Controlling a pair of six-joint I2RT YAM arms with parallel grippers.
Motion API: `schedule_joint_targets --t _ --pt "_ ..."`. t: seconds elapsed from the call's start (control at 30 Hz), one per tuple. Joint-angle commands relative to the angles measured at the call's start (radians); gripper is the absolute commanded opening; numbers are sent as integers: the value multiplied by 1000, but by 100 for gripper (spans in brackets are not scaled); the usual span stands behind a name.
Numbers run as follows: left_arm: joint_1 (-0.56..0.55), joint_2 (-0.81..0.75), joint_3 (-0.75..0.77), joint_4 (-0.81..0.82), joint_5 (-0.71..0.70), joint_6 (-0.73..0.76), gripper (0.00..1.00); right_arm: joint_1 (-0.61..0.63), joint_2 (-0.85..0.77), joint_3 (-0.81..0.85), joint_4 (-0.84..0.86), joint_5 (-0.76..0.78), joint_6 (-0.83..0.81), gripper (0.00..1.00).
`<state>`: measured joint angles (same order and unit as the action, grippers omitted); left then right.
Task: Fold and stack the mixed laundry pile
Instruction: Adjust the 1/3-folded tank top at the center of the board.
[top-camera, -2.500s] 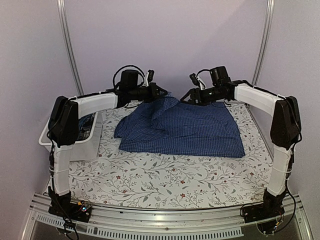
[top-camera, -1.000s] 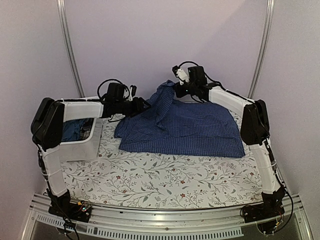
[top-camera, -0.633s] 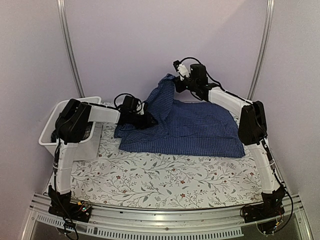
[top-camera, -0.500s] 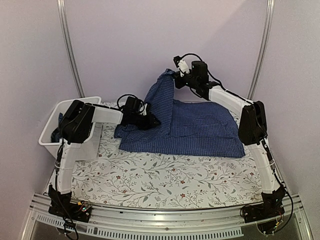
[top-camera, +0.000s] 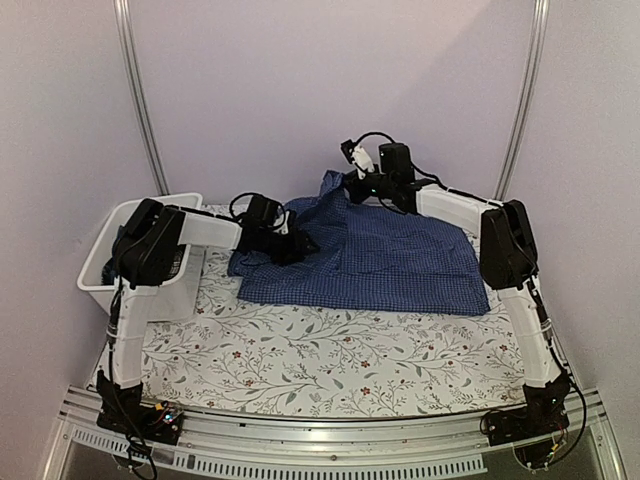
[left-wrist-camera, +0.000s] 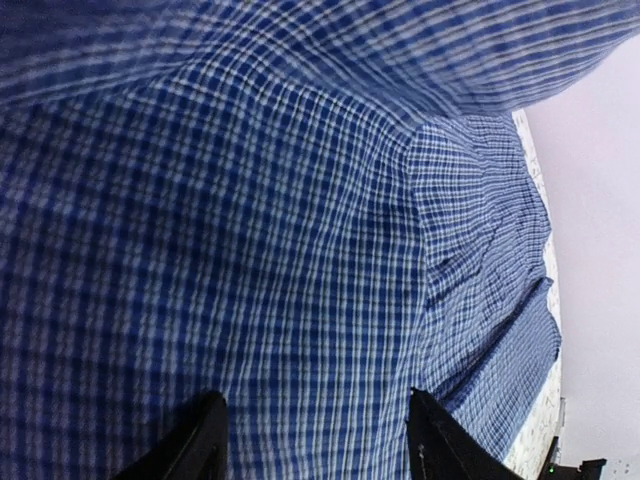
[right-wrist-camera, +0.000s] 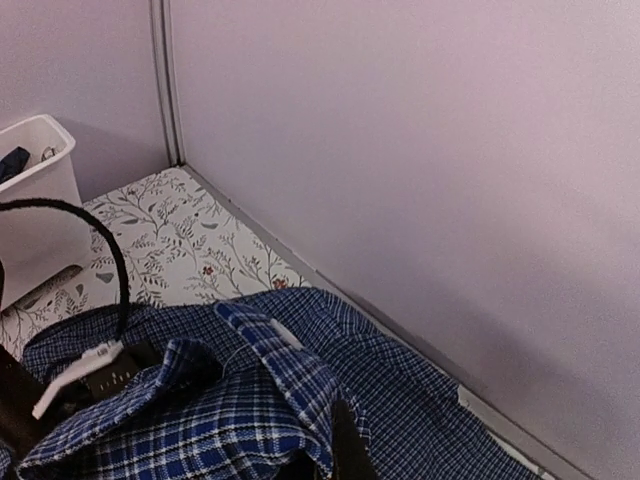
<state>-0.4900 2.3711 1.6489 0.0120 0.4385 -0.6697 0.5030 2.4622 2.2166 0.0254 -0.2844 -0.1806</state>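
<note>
Blue-and-white checked shirt (top-camera: 390, 255) lies spread on the floral tablecloth (top-camera: 320, 360) of the desk (top-camera: 300, 432), from the centre toward 12 o'clock. At 10 o'clock the left hand (top-camera: 298, 246) is low at the shirt's left edge. Its fingers (left-wrist-camera: 205, 445) stand apart, and the checked cloth before them is not pinched. A white plastic tub (top-camera: 150, 290) stands at 9 o'clock with a dark blue garment (right-wrist-camera: 14, 162) inside. Farthest, near 12 o'clock, the right hand (top-camera: 348, 185) is closed on the shirt's collar part and holds it lifted above the desk.
</note>
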Motion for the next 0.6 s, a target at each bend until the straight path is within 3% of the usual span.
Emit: schedule_joint_targets --t 0.0,0.23,0.37,0.57 --pt "57 -180 -160 -28 -20 -3 62 9 -150 -181 -66 -73 -14 0" --pt "96 -347 -330 34 -13 1 64 20 -350 -529 -113 -106 -20 0" --pt "105 -363 -343 27 -19 2 65 20 -460 -685 -141 -94 -4 0" --pt "110 -354 -324 -9 -32 5 66 -6 -576 -794 -245 -61 3 0"
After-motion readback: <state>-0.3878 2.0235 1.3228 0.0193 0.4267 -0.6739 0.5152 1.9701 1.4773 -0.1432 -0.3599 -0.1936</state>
